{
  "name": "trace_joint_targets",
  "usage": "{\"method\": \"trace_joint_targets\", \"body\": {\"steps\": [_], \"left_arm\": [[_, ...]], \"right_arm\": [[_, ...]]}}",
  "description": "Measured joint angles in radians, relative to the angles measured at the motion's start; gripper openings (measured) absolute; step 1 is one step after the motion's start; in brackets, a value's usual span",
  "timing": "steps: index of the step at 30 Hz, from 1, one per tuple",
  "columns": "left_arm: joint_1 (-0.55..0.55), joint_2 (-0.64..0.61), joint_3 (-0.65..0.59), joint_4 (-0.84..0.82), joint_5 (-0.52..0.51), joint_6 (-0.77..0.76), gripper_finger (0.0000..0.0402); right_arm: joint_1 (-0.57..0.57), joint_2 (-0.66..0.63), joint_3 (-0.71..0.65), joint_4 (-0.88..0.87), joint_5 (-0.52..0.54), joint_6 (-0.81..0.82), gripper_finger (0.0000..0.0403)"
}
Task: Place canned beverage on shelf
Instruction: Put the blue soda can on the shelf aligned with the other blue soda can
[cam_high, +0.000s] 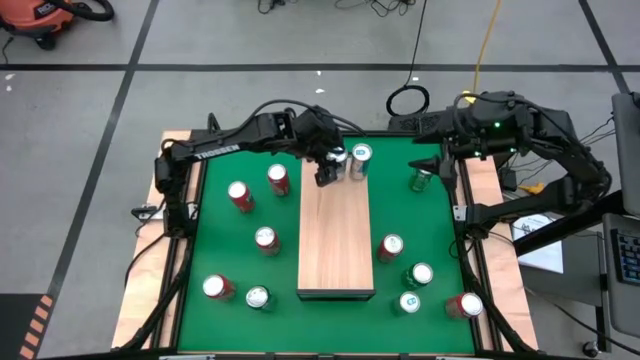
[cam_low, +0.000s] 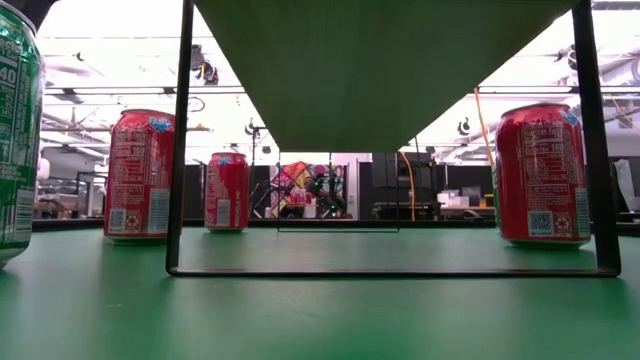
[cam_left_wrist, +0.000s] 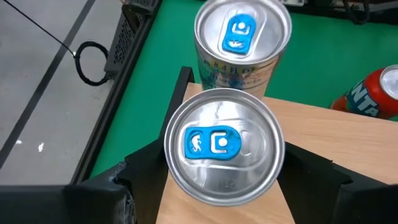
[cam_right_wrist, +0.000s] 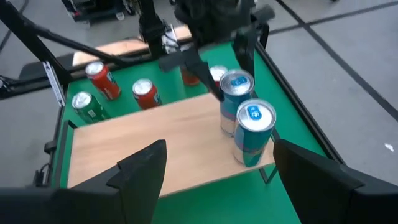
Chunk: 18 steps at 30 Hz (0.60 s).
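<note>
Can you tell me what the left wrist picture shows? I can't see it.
A silver can with a blue tab stands on the wooden shelf between the left gripper's open jaws. A second matching can stands just beyond it.

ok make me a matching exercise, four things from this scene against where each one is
Things:
1. left hand
2. right hand
3. two blue-tabbed cans
4. green can

Places:
a. far end of the shelf
b. table's far right corner
c. around the left blue-tabbed can
d. green table, near the front left

Pairs: 1-c, 2-b, 3-a, 4-d
</note>
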Motion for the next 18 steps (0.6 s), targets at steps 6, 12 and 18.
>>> {"method": "trace_joint_targets", "body": {"steps": [6, 12, 18], "left_arm": [[-0.005, -0.002, 0.053, -0.099, -0.032, -0.002, 0.0272], [-0.004, -0.004, 0.079, -0.245, -0.034, -0.089, 0.0272], [-0.011, -0.006, 0.021, -0.205, 0.016, -0.105, 0.025]], "right_arm": [[0.0, 0.047, 0.0, -0.048, 0.0, -0.031, 0.0288], [0.0, 0.099, 0.0, -0.128, 0.025, -0.074, 0.0276], [0.0, 0.128, -0.086, -0.106, 0.048, -0.102, 0.0238]]}}
